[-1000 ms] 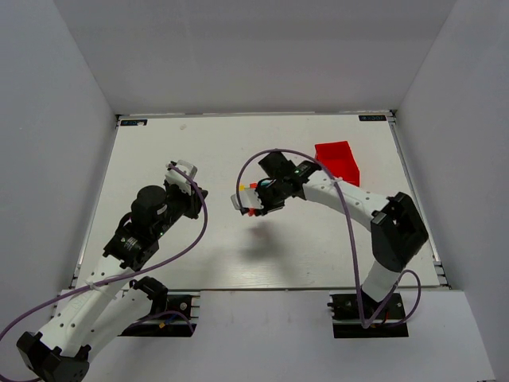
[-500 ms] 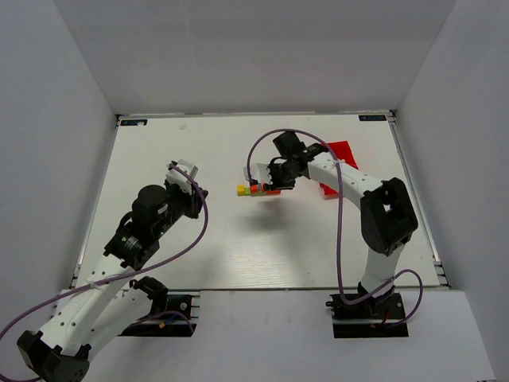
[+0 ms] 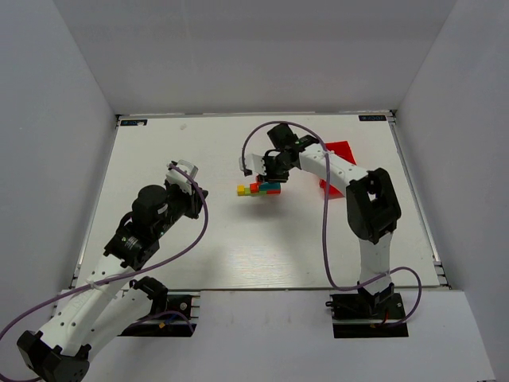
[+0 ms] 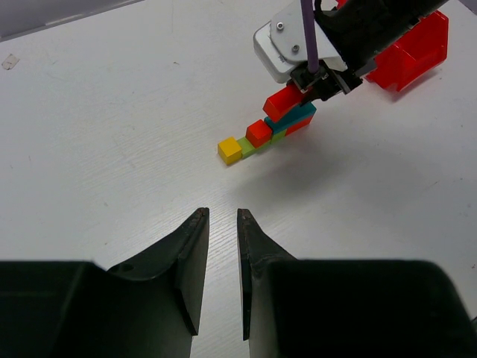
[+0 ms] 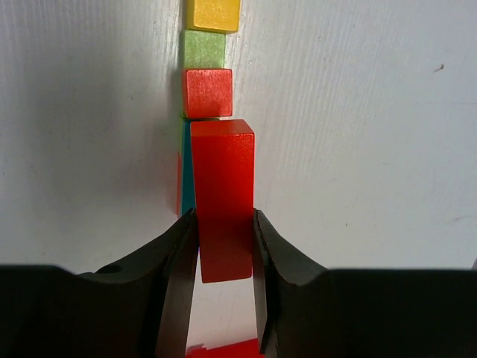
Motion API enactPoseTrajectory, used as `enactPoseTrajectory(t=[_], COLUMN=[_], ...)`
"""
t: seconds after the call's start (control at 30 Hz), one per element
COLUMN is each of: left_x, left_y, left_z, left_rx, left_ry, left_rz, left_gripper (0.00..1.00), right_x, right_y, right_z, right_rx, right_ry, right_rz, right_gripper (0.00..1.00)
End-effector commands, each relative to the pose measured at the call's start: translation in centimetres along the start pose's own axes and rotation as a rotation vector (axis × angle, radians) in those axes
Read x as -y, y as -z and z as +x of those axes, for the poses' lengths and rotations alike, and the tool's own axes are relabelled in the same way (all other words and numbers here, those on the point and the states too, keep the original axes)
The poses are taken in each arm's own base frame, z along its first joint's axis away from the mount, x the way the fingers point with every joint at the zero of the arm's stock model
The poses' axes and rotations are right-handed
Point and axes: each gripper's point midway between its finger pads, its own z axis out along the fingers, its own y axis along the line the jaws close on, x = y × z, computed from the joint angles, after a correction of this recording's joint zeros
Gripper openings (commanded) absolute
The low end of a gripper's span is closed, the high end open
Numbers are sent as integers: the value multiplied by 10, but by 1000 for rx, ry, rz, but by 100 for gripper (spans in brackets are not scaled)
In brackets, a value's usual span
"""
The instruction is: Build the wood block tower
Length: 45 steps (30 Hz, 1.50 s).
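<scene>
On the left of the table [image 3: 159, 143], the left gripper [image 3: 188, 188] hangs well apart from the blocks. Its own camera shows its fingers [image 4: 195, 253] narrowly parted, with nothing between them.

Near the middle lies the wood block tower [image 3: 258, 189], a short stepped row flat on the table. The top view shows only small patches of colour. The left wrist view shows the order: a yellow cube [image 4: 229, 150], a green cube [image 4: 246, 145], a red cube [image 4: 259, 133] sitting higher, then a teal bar [image 4: 292, 119] with an orange piece [image 4: 299, 127] under it.

Just right of that, the right gripper [image 3: 270, 171] pinches a longer red block [image 5: 222, 194] by its sides, seen plainly in the right wrist view. That block lies over the teal bar [image 5: 186, 168], end-on to the red cube [image 5: 208, 92]. Whether it rests on the bar cannot be told.

Farther right sits a red bin [image 3: 338, 163].
</scene>
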Motion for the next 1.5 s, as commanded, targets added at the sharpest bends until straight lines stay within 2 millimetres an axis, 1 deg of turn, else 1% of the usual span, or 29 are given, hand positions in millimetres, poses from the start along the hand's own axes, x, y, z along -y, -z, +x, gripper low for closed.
enactPoseTrajectory(t=[0.0, 0.03, 0.1, 0.27, 0.3, 0.33, 0.63, 0.67, 0.8, 1.07, 1.13, 1.2, 1.47], left_x=[1, 1, 1, 1, 1, 1, 1, 1, 1, 1, 1, 1, 1], left_y=[0, 0, 0, 0, 0, 0, 0, 0, 0, 0, 0, 0, 0], left_z=[-1, -1, -1, -1, -1, -1, -1, -1, -1, -1, -1, -1, -1], left_rx=[4, 4, 4, 4, 4, 4, 4, 4, 4, 4, 4, 4, 4], left_ry=[1, 1, 1, 1, 1, 1, 1, 1, 1, 1, 1, 1, 1], left_rz=[9, 9, 9, 9, 9, 9, 9, 9, 9, 9, 9, 9, 9], left_gripper=[33, 33, 33, 33, 33, 33, 33, 33, 33, 33, 33, 33, 33], right_x=[6, 8, 9, 8, 9, 8, 3, 3, 1, 2, -1, 2, 1], right_y=[4, 5, 6, 0, 0, -2, -11, -10, -12, -16, -17, -15, -19], right_z=[-18, -12, -14, -15, -12, -15, -15, -15, -19, -16, -15, -16, -14], right_rx=[41, 36, 40, 32, 28, 33, 22, 22, 24, 13, 8, 9, -3], right_ry=[-10, -29, -29, -45, -51, -49, -55, -58, -54, -63, -68, -67, -86], right_rz=[2, 0, 2, -12, -11, -16, -37, -37, -42, -42, -50, -38, -44], right_gripper=[9, 10, 10, 10, 11, 11, 13, 14, 14, 17, 17, 17, 18])
